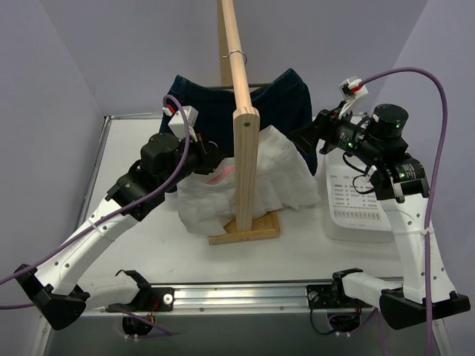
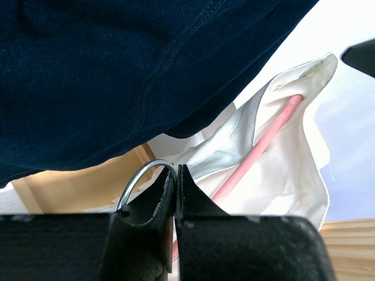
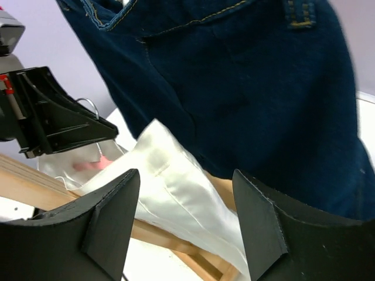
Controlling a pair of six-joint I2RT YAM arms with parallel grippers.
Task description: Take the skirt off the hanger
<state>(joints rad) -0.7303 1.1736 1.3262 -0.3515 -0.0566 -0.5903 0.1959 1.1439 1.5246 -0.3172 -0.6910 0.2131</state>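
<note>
The white satin skirt (image 1: 276, 172) hangs on a pink hanger (image 1: 223, 171) with a metal hook, low against the wooden rack post. My left gripper (image 1: 211, 157) is shut on the hanger's metal hook (image 2: 136, 180), its jaws (image 2: 176, 175) pressed together; the pink hanger bar (image 2: 265, 142) runs into the skirt (image 2: 284, 175). My right gripper (image 1: 302, 138) is open and empty at the skirt's right side. In the right wrist view its fingers (image 3: 184, 175) stand wide apart on either side of the skirt's edge (image 3: 176, 187), without touching it.
A navy denim garment (image 1: 295, 96) hangs from the wooden rail just behind the skirt (image 2: 117, 70) (image 3: 246, 88). The wooden rack post (image 1: 246, 148) and its base (image 1: 246, 228) stand at the table's centre. A white bin (image 1: 361, 209) stands to the right.
</note>
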